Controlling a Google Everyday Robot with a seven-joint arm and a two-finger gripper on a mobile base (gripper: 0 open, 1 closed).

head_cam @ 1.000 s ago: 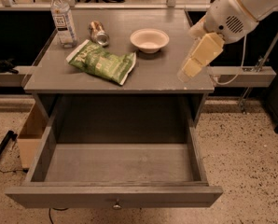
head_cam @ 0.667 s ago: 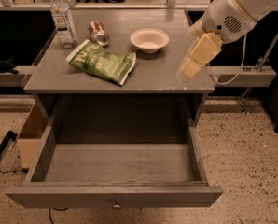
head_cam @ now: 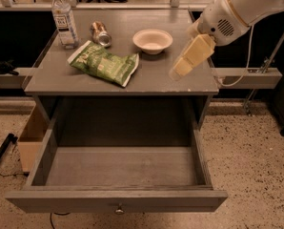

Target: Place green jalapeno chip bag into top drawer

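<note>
The green jalapeno chip bag (head_cam: pixel 104 63) lies flat on the left half of the grey table top, between the bottle and the table's front edge. The top drawer (head_cam: pixel 75 200) is pulled fully open below the table top; its inside shows nothing in it, and its small round knob (head_cam: pixel 118 209) faces me. My gripper (head_cam: pixel 179 71), cream-coloured on a white arm, hangs over the right part of the table top, pointing down and left. It is to the right of the bag, apart from it, and holds nothing.
A clear water bottle (head_cam: pixel 65 20) stands at the back left. A crushed metal can (head_cam: pixel 100 33) lies next to it. A white bowl (head_cam: pixel 152 40) sits at the back middle. A cardboard box (head_cam: pixel 31 138) stands on the floor left of the drawer.
My gripper has moved a little to the left over the table top, towards the bag. The bag, the drawer and the other things have not moved.
</note>
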